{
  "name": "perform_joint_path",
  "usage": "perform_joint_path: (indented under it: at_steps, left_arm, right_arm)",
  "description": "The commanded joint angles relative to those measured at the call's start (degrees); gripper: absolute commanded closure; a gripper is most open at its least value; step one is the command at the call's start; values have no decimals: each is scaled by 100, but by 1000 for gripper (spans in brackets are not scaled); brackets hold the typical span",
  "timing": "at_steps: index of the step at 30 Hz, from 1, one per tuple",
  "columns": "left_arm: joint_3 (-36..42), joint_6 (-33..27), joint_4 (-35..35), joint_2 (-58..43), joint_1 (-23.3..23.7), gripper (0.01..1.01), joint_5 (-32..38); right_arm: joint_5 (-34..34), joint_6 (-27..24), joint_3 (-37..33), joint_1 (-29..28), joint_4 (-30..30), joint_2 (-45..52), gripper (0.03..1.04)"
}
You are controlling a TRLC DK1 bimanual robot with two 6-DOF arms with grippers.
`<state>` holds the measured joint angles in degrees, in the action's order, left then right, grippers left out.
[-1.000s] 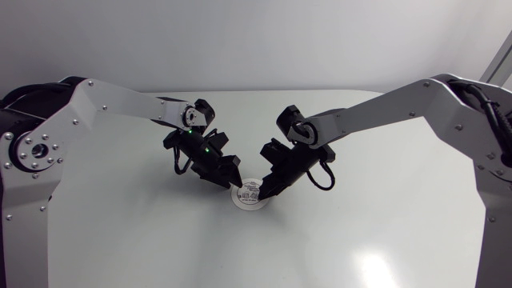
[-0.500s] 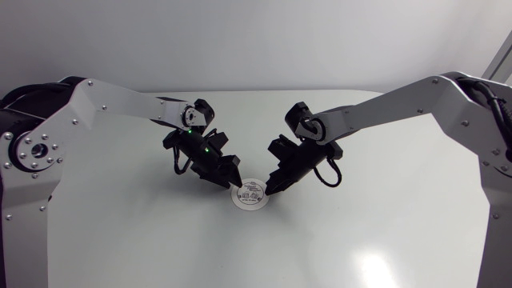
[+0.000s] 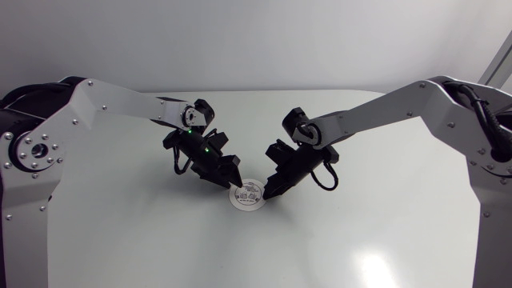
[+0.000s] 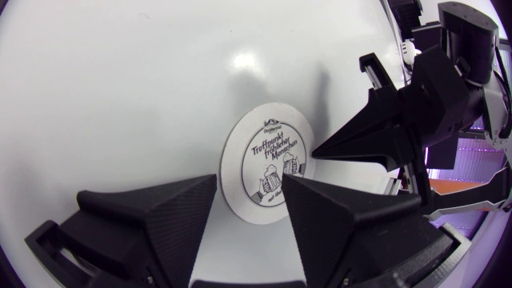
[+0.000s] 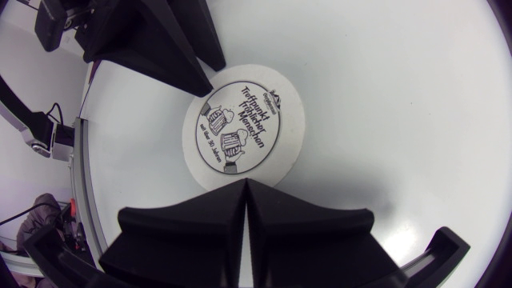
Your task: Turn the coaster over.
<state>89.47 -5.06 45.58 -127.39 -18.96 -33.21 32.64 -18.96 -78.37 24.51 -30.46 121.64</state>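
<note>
Coaster (image 3: 249, 194): round white disc lying flat on the table (image 3: 360, 240), printed face up (black ring, drawing and text). Being round, it shows no long axis. In the head view the print is too small to tell which way it faces.

Left gripper (image 4: 250, 192): open. Its two wedge fingers stand apart on either side of the coaster's rim on the left arm's side, and the rim shows in the gap between them. I cannot tell whether the fingers touch the disc.

Right gripper (image 5: 246, 182): closed, with the fingers pressed together and nothing between them. The joined tip points at the coaster's rim on the opposite side, right at its edge. In the left wrist view this tip meets the rim beside the drawing.

Head view: the coaster sits between the two grippers, with both arms angling down towards it.
</note>
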Motion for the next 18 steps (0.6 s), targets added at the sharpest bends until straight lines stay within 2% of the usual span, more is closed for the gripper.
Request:
perform_joint_path:
  at_steps: [1,10,14,18]
  left_arm:
    - [70,-13,30,-163,-2,448,-71]
    - [88,-48,65,-251,-73,448,-151]
    - [88,-127,179,-268,-161,448,500]
    - [0,-188,267,-242,-301,448,640]
  right_arm:
    - [-56,-90,85,98,5,290,1013]
    - [-56,-90,120,124,40,290,1013]
    - [-56,-90,120,124,31,281,1013]
    - [-56,-90,111,142,22,281,1013]
